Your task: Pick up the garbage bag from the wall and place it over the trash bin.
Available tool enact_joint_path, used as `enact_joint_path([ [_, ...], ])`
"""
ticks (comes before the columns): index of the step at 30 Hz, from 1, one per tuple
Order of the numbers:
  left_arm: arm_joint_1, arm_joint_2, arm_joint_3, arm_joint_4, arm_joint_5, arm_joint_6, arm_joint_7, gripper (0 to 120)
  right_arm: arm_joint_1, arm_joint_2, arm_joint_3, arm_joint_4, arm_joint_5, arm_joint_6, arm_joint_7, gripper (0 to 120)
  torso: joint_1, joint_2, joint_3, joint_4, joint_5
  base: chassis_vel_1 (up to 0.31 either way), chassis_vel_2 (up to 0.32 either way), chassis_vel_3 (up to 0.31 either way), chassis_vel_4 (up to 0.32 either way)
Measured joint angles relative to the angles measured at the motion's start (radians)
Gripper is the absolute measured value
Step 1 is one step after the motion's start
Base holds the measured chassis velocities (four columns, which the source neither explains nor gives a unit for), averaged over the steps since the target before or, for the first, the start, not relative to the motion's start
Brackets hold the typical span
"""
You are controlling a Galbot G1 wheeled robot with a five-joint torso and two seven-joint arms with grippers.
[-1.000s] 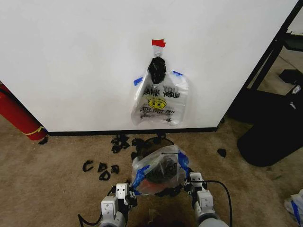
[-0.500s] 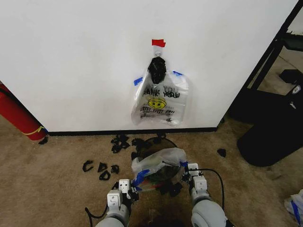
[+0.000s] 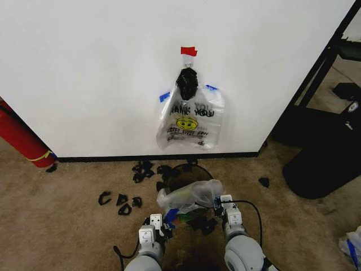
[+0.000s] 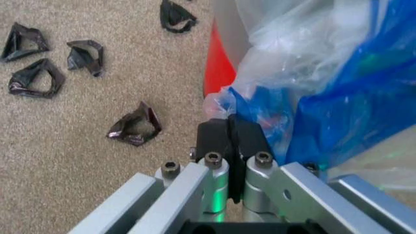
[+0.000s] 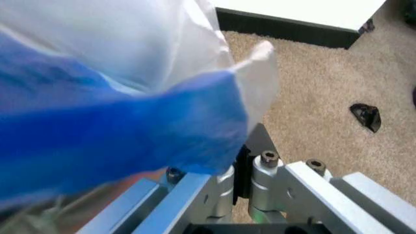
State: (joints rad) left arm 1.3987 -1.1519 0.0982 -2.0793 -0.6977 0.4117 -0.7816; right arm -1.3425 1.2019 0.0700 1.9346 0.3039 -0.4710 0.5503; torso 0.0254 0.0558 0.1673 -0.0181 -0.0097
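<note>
Up front in the head view, the garbage bag point(image 3: 189, 196) drapes over the trash bin point(image 3: 188, 210), stretched crosswise between both grippers. Left wrist view: left gripper point(image 4: 233, 127) pinches a blue-trimmed edge. Right wrist view: right gripper point(image 5: 242, 155) apparently clamps the opposite edge, though plastic hides it. Uneven pulling could tear the film.

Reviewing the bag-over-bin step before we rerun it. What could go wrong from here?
1. The left pincer and right pincer each pinch only a thin edge of the garbage bag; the film may slip out or tear.
2. The bag sits bunched over the trash bin, so it may not open around the rim.
3. The bin looks light; pulling on the bag could tip it.
</note>
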Motion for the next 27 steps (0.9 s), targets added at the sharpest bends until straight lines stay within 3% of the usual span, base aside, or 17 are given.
enact_joint_path([
  [15, -0.026, -0.041, 0.039, 0.079, 0.065, -0.007, -0.009, 0, 0.043, 0.002, 0.0, -0.107, -0.055, 0.076, -0.014, 0, 0.0, 0.0, 0.0, 0.0, 0.0, 0.0, 0.0, 0.0, 0.0],
  [20, -0.002, -0.022, 0.027, 0.055, 0.092, -0.035, 0.016, 0, 0.028, -0.003, 0.005, -0.08, -0.037, 0.099, -0.024, 0, 0.0, 0.0, 0.0, 0.0001, -0.0001, 0.0, 0.0, 0.0, 0.0],
  [27, 0.076, 0.018, 0.001, -0.042, 0.135, -0.048, 0.05, 23, -0.036, -0.023, 0.026, -0.055, -0.116, 0.237, -0.076, 23, 0.0, 0.0, 0.0, 0.0, 0.0, 0.0, 0.0, 0.0, 0.0],
])
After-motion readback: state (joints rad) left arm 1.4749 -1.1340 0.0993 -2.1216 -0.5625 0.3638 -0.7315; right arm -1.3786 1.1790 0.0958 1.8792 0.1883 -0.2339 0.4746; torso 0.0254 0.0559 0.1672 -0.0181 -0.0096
